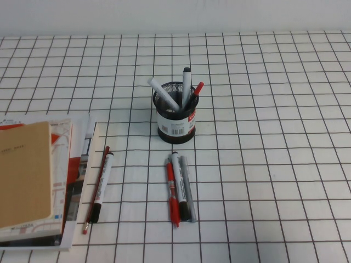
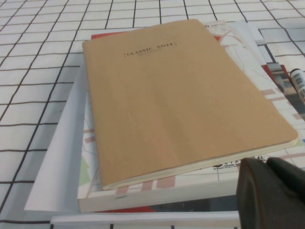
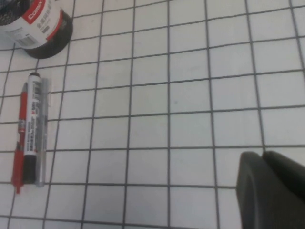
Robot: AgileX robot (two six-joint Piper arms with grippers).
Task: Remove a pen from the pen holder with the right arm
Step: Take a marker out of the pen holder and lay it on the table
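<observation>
White tabletop (image 1: pixel 274 164), ruled in a black grid, carries the whole work area. Right gripper (image 3: pixel 260 161): jaws together, holding nothing, hovering over bare grid well apart from the pen holder (image 1: pixel 175 123), on the robot's right of it and nearer the robot; it does not appear in the high view. Step in hand, by judgement: approach not yet begun, no pen contacted. The next move calls for parting the jaws, travelling to above the pen holder, lining up with one protruding shaft and closing on it before a straight lift, so that neighbouring pens and the mesh cup are not dragged along. Contents of the pen holder, three: one white marker (image 1: pixel 163 92) leaning to the robot's left, one grey marker (image 1: pixel 186 83) near upright, one red pen (image 1: pixel 196 91) leaning right. Just in front of the pen holder, toward the robot, three lie side by side: one loose red pen (image 1: pixel 173 197), one black-and-white marker (image 1: pixel 179 183), one grey pen (image 1: pixel 188 192). Further left of the pen holder, two more: one outlying marker (image 1: pixel 102 183) beside one red pencil (image 1: pixel 94 192). Beyond these, one tan notebook (image 1: pixel 24 172) on one paper stack (image 1: pixel 74 164). Left gripper (image 2: pixel 265 164) hovers at that notebook's near edge, jaws apparently together, empty.
</observation>
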